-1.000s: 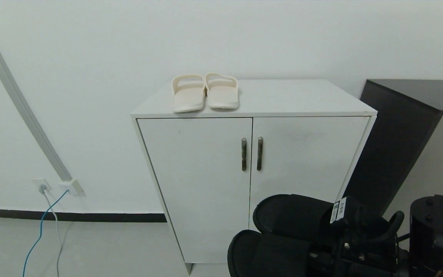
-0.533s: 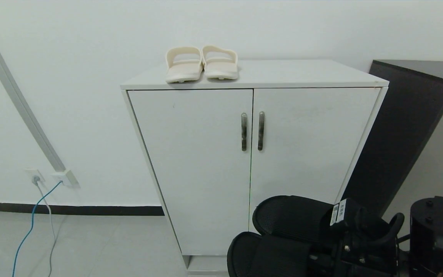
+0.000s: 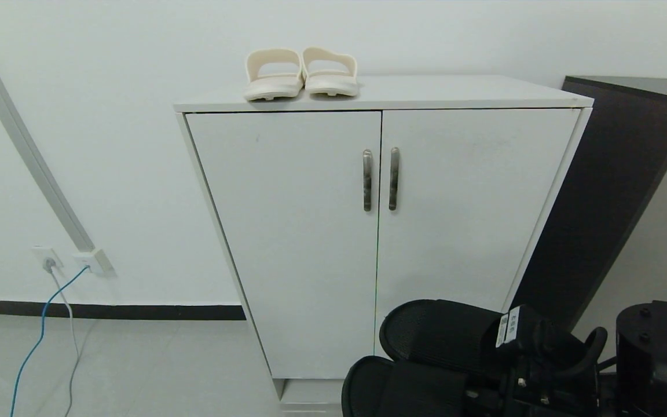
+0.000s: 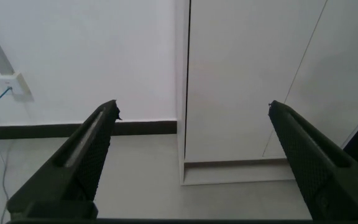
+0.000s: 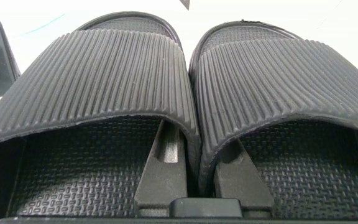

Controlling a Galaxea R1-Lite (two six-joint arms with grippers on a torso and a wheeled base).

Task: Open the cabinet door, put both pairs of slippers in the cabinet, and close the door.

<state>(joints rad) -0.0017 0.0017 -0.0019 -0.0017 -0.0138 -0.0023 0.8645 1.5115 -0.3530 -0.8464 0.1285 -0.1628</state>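
Found cabinet doors [image 3: 287,231] shut, cream pair [image 3: 301,72] on top, black pair [image 3: 426,341] clamped in right gripper [image 5: 199,163], left gripper [image 4: 192,107] wide, empty; judged opening and stowing 2 pairs outstanding.

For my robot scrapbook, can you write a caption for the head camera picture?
Cream slippers sit atop the closed white cabinet; black slippers are held low before its right door.

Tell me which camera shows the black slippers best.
Right wrist view: the black slippers lie close, side by side, ribbed straps and footbeds plain, with the right tool holding them from inside. Head view has them low on the right, partly hidden.
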